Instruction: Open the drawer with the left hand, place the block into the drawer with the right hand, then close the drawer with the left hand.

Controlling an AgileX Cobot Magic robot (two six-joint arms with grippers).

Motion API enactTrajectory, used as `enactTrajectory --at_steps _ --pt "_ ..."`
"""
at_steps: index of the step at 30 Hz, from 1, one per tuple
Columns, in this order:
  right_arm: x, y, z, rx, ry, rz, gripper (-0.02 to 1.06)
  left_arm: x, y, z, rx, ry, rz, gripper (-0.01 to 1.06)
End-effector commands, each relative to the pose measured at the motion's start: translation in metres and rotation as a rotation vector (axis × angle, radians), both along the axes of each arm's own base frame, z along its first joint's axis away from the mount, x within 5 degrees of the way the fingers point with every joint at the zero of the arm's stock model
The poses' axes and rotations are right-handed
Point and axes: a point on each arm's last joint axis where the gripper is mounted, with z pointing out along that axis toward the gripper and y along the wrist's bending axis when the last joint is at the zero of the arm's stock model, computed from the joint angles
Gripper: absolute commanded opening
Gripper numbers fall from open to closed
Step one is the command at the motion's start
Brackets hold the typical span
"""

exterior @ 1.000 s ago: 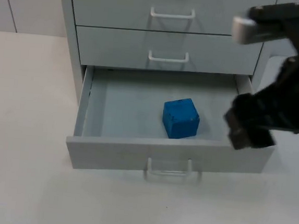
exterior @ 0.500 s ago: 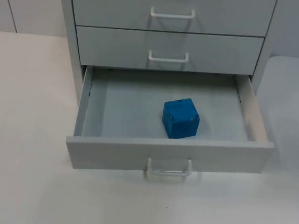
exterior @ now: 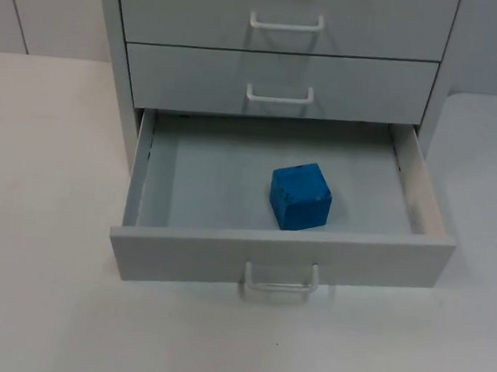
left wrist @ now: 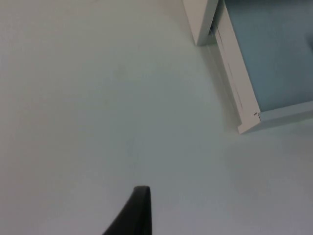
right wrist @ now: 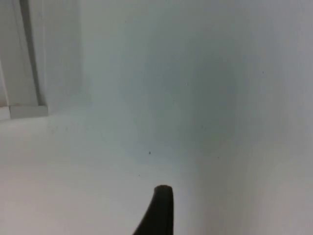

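- The drawer [exterior: 281, 258] is standing open, its long front running across the table [exterior: 38, 307], with the block [exterior: 300, 196] sitting inside on the floor, just behind the front panel.
- My left gripper [left wrist: 139, 210] is hovering over bare table beside the drawer's left corner [left wrist: 247, 125], nearer for the closing push; I cannot tell its finger state.
- My right gripper [right wrist: 160, 208] is moving over the table by the cabinet [right wrist: 19, 73]; its finger state is also unclear.
- The block is a matte blue cube; the drawer is smooth grey, with 1 thin white loop handle [exterior: 280, 280].

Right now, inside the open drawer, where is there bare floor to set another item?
The bottom drawer has bare floor left of the blue block, up to the left wall, and a narrower patch on its right. Behind the block is free too. In front, the block sits near the drawer front.
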Motion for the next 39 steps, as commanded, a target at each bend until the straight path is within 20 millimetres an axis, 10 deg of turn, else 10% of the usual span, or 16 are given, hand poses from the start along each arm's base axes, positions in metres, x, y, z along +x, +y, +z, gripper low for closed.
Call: enactTrajectory --at_steps 1,25,32,36,39 --pt "-0.009 0.0 0.006 -0.016 -0.021 0.01 0.76 -0.001 -0.001 0.0 -0.007 0.0 -0.015 1.05" --pt "-0.009 0.036 -0.011 -0.093 -0.006 0.141 0.76 0.005 -0.005 -0.002 -0.016 0.007 -0.07 1.02" --pt "-0.009 0.036 -0.012 -0.093 0.002 0.141 0.76 0.014 -0.013 -0.005 -0.052 0.011 -0.166 0.51" --pt "-0.009 0.036 -0.012 -0.093 0.004 0.141 0.76 0.034 -0.028 -0.013 -0.142 0.028 -0.328 0.0" --pt "-0.009 0.036 -0.012 -0.093 0.004 0.141 0.76 0.045 -0.033 -0.019 -0.177 0.062 -0.36 0.0"
